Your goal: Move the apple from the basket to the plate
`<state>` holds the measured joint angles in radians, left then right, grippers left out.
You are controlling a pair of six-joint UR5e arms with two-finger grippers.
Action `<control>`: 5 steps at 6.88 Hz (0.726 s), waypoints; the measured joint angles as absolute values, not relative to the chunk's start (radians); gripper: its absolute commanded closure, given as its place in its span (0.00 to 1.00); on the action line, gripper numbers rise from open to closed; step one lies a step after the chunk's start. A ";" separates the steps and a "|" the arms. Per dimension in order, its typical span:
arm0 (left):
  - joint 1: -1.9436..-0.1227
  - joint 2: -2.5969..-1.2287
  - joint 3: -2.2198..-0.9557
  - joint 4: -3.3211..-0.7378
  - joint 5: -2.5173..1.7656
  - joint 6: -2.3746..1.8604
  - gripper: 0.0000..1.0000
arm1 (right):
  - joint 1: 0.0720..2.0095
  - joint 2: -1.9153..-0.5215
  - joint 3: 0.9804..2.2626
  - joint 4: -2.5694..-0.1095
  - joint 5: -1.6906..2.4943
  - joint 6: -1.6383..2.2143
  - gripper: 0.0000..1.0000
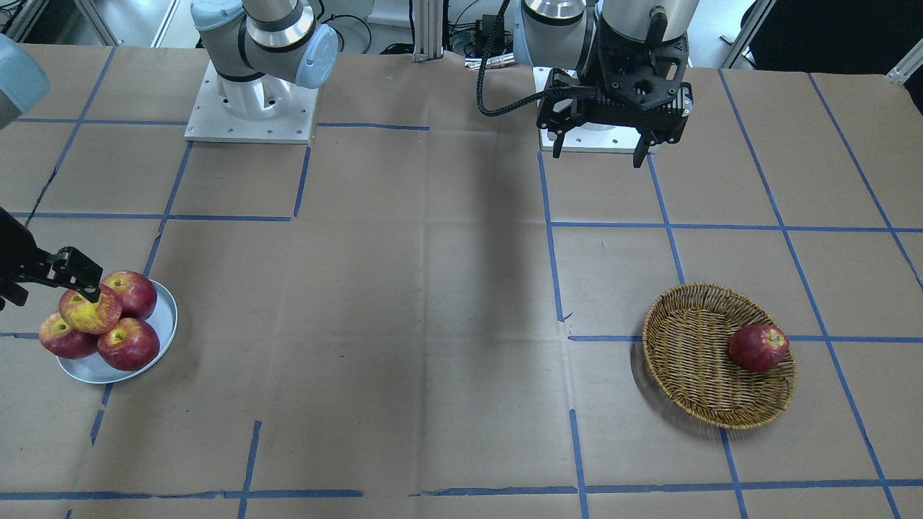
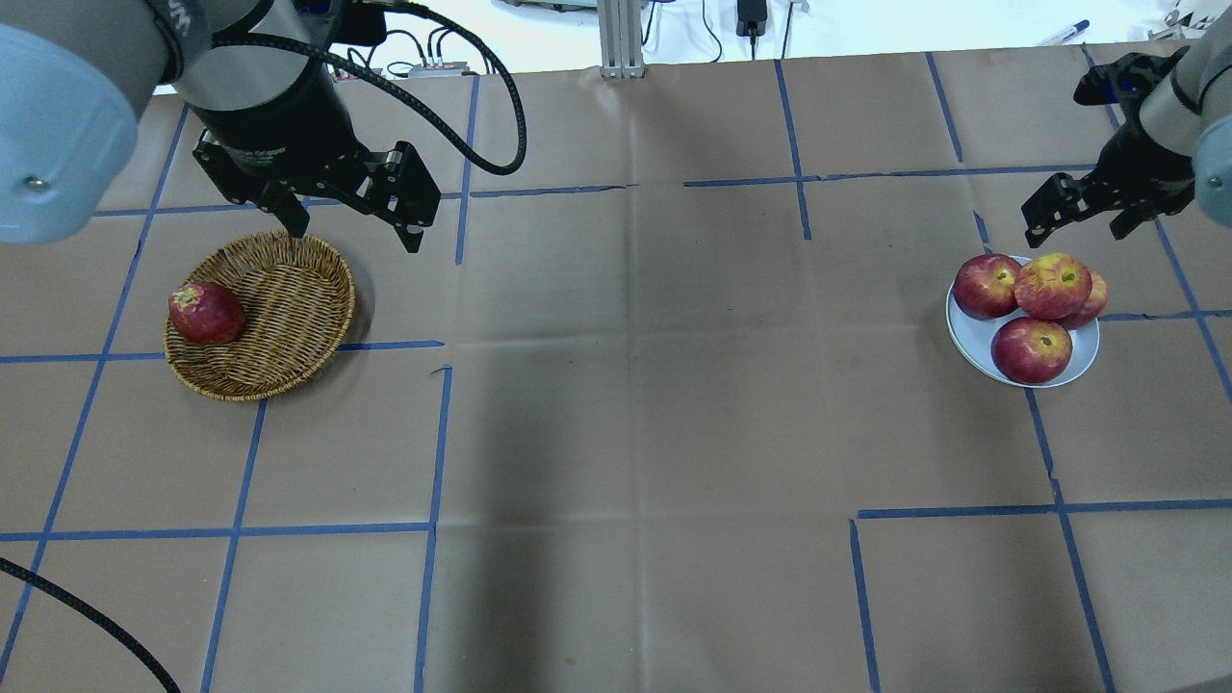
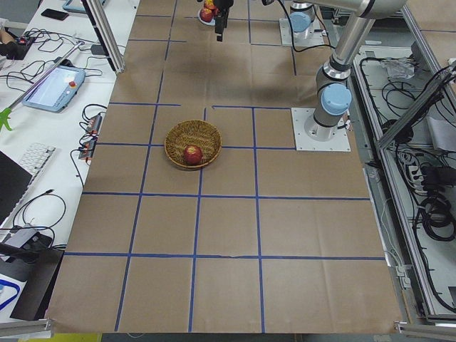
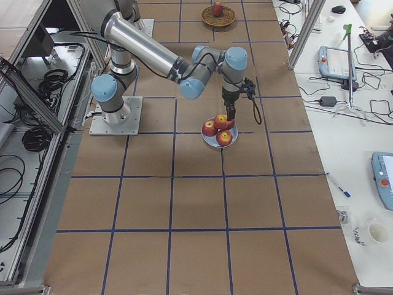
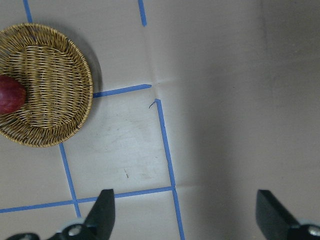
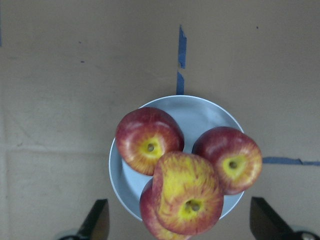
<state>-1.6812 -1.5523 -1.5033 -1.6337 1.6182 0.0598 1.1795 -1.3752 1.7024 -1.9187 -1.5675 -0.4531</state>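
The counter is covered edge to edge in brown paper, creased in places and marked off into squares with blue tape. Each arm stands on a grey base plate along the robot-side edge. An aluminium post rises at the middle of the opposite edge.

The plate lies well in from the counter's right end, about midway between the long edges. The apple, streaked red with a broad yellow patch, sits on the plate stem dimple up, stacked on top of three dark red apples. The right claw hangs above this pile with its fingers spread wide apart, holding nothing.

The basket rests well in from the counter's left end, also about midway between the long edges. One dark red apple lies inside it against the rim nearest that end. The left claw hovers well away from the basket, spread apart and empty.

Along the operators' edge runs a white desk with a tablet, a keyboard, a pen and loose leads. Bundles of black cable lie on the floor behind the robot-side edge.
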 measured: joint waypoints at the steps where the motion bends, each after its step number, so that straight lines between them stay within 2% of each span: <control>1: -1.681 -1.552 -1.503 -1.634 1.618 0.060 0.01 | 1.226 -1.410 1.661 -1.815 -1.568 -0.403 0.00; 5: -1.681 -1.552 -1.503 -1.634 1.616 0.060 0.01 | 1.470 -1.504 1.600 -1.618 -1.572 -0.144 0.00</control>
<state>-1.6812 -1.5524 -1.5033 -1.6337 1.6164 0.0598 1.4699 -1.5042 1.6005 -1.6182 -1.5721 -0.1441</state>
